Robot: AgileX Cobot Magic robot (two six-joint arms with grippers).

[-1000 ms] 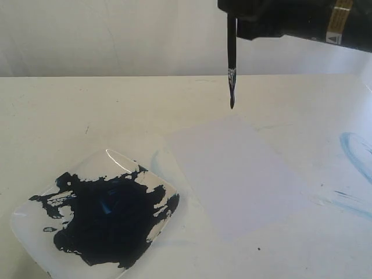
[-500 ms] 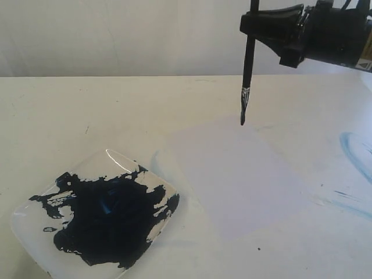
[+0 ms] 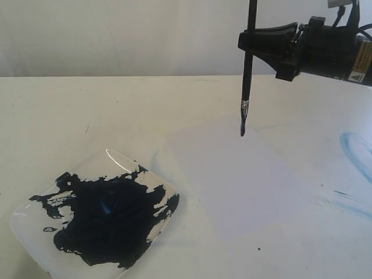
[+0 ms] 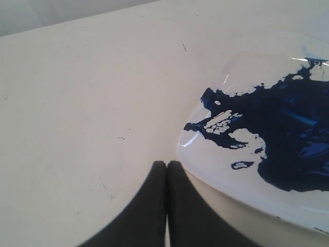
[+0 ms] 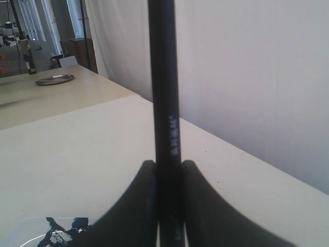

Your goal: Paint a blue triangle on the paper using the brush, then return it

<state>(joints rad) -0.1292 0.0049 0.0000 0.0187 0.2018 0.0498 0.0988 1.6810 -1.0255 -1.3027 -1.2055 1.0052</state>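
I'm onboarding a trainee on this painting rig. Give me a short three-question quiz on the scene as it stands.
1. True or false: the paper already shows a painted triangle.
2. Which gripper holds the brush? A) left B) right C) neither
3. Fill in: the dark blue paint puddle lies on the clear ____.

Key: 1 false, the paper is blank. 2 B, the right gripper is shut on it. 3 plate.
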